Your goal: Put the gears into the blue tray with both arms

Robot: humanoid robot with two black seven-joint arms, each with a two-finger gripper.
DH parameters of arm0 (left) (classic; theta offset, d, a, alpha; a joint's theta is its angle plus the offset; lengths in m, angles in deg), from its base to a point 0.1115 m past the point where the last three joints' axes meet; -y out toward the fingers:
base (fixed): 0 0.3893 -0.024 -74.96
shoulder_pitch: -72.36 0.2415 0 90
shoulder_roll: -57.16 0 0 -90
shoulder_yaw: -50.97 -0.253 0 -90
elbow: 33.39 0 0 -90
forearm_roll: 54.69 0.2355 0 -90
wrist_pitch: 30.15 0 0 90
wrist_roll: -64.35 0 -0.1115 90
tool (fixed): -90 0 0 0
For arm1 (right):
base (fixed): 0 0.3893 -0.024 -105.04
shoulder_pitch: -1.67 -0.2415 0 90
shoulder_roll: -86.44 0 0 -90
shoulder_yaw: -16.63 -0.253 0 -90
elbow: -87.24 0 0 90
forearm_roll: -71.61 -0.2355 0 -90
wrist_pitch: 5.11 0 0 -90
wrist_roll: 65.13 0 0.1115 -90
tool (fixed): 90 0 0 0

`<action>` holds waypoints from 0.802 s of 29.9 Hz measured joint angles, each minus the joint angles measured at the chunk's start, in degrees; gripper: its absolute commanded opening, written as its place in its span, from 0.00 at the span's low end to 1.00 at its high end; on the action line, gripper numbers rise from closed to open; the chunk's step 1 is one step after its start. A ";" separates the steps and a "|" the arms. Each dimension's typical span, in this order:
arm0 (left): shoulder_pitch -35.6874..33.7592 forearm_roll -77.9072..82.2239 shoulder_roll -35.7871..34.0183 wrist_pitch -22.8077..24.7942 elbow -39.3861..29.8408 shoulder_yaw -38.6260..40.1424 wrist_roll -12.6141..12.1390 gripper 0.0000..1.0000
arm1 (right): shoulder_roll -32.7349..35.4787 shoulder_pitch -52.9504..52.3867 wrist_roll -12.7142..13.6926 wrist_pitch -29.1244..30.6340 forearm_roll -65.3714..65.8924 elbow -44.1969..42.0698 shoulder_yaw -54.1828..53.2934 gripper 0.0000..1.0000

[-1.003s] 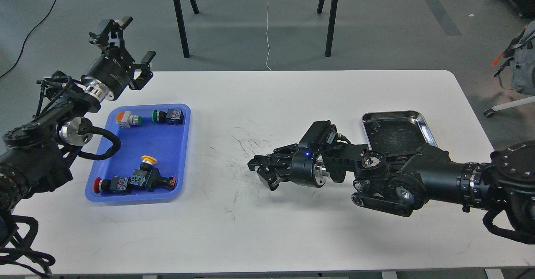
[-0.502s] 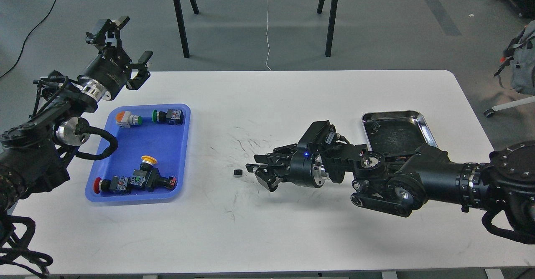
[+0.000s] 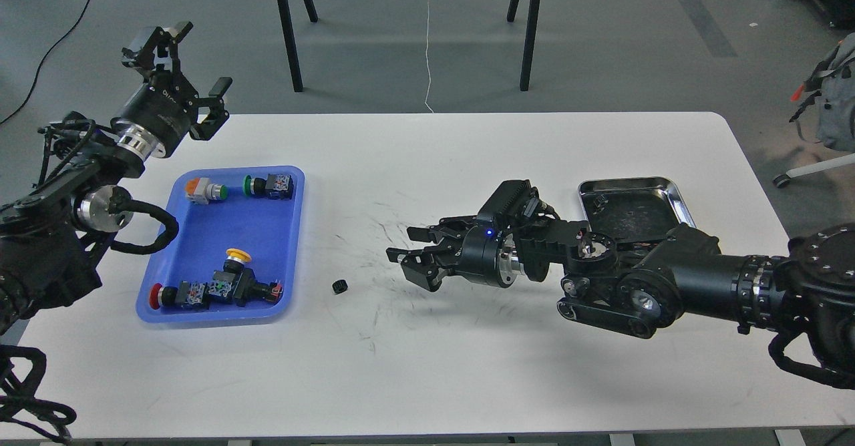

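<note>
No gear is seen inside the blue tray (image 3: 294, 239); only push-button switches (image 3: 217, 287) with coloured caps are held in it, so the task is judged to be at an early stage. 1 gear (image 3: 339, 286) is seen on the white table (image 3: 427, 379), just to the right of the tray's right rim and apart from it, to the left of the right gripper (image 3: 407, 249). It is shown as a tiny black round piece, tipped a little; its centre hole cannot be made out at this size. The right gripper is held low over the table with its fingers spread and nothing between them. The left gripper (image 3: 180, 65) is raised beyond the tray's far left corner, fingers spread wide, empty. In the silver tray (image 3: 671, 189) small dark bits are visible but cannot be identified.
</note>
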 measured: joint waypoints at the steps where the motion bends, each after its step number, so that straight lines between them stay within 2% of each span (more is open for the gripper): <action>1: 0.00 0.12 0.15 0.00 0.00 -0.11 0.00 1.00 | 0.06 0.08 0.02 -0.01 -0.07 -0.06 -0.71 0.70; 5: 0.25 0.43 0.45 0.00 -0.07 -0.24 0.00 1.00 | 1.28 0.58 0.11 0.01 -0.92 -0.14 -2.96 0.79; 15: 0.76 5.51 0.73 0.00 -2.42 -0.60 0.00 1.00 | 6.36 0.50 0.66 0.76 -13.85 -0.11 -7.12 0.81; 24: 1.34 16.80 -2.39 0.01 -9.65 -4.25 0.00 1.00 | 11.89 0.60 0.76 0.96 -26.54 -0.14 -10.85 0.82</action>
